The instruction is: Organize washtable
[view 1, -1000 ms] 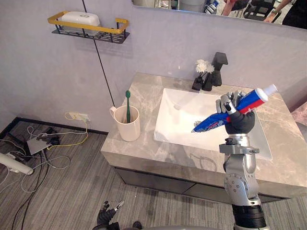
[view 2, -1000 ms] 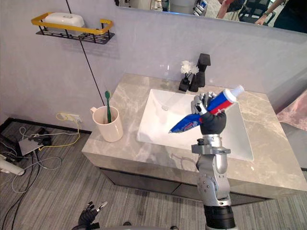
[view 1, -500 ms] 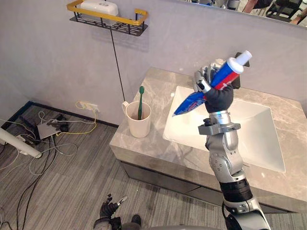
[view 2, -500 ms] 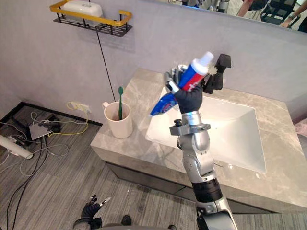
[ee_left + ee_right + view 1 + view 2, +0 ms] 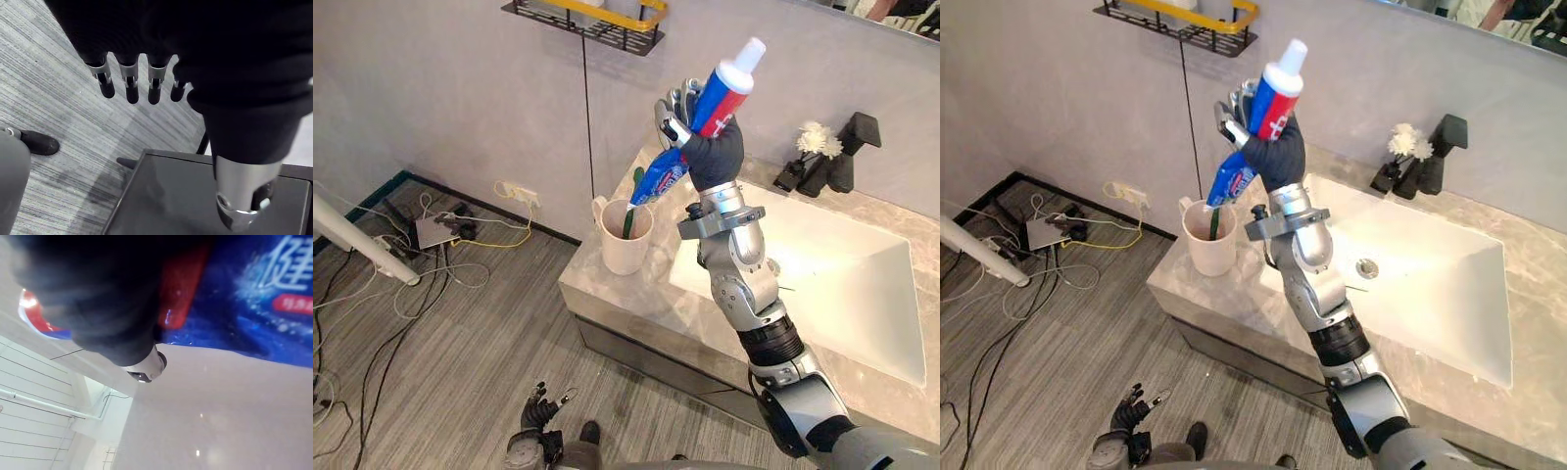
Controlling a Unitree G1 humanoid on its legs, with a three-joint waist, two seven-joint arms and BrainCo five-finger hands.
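Observation:
My right hand (image 5: 707, 149) is shut on a red, white and blue toothpaste tube (image 5: 719, 86), held nearly upright with the white cap on top. The tube's flat blue end points down just over the mouth of a cream cup (image 5: 625, 243) at the left end of the marble countertop (image 5: 636, 313). A green toothbrush (image 5: 637, 180) stands in that cup. Up close, the right wrist view has the tube (image 5: 244, 293) pressed against my palm. My left hand (image 5: 540, 433) hangs low by the floor, fingers (image 5: 129, 84) straight and holding nothing.
A white sink (image 5: 847, 284) lies right of the cup, with a black faucet (image 5: 852, 147) and a small white flower (image 5: 814, 140) behind it. A black and yellow wall shelf (image 5: 597, 18) hangs above the cup. Cables and a power strip (image 5: 440, 230) litter the floor at left.
My right arm has swung left and up with the tube, from over the sink to above the cup, turning it more upright. The camera has also shifted left.

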